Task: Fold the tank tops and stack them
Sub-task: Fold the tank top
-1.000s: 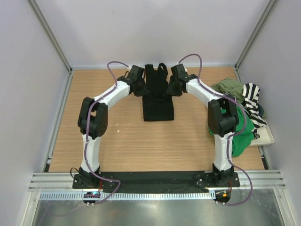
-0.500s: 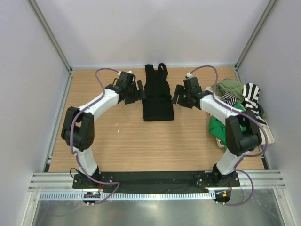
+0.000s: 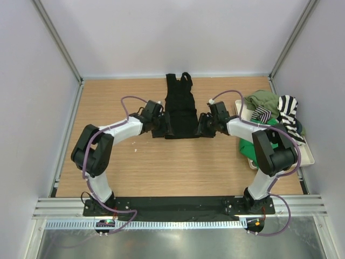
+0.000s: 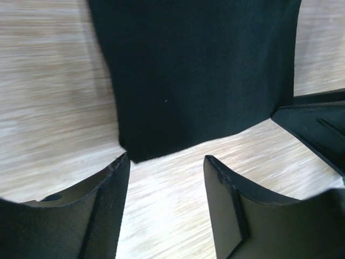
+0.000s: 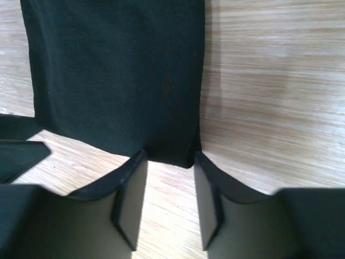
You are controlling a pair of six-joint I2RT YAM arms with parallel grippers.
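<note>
The black tank top (image 3: 180,108) lies flat in a long strip at the table's far middle, straps toward the back wall. My left gripper (image 3: 163,130) is open at its near left corner; in the left wrist view that corner (image 4: 135,154) lies just beyond my fingertips (image 4: 121,167). My right gripper (image 3: 202,129) is open at the near right corner; in the right wrist view the hem (image 5: 172,154) sits just past my fingertips (image 5: 137,162), with bare wood between the jaws. The olive (image 3: 265,100), striped (image 3: 291,114) and green (image 3: 272,141) tank tops lie heaped at the right.
A white tray (image 3: 307,156) under the heap stands at the table's right edge. Grey walls and metal posts enclose the table on three sides. Wooden tabletop (image 3: 161,167) runs between the black top and the arm bases.
Both grippers have moved from the middle of the black tank top down along its sides to its near corners. The garment has not moved.
</note>
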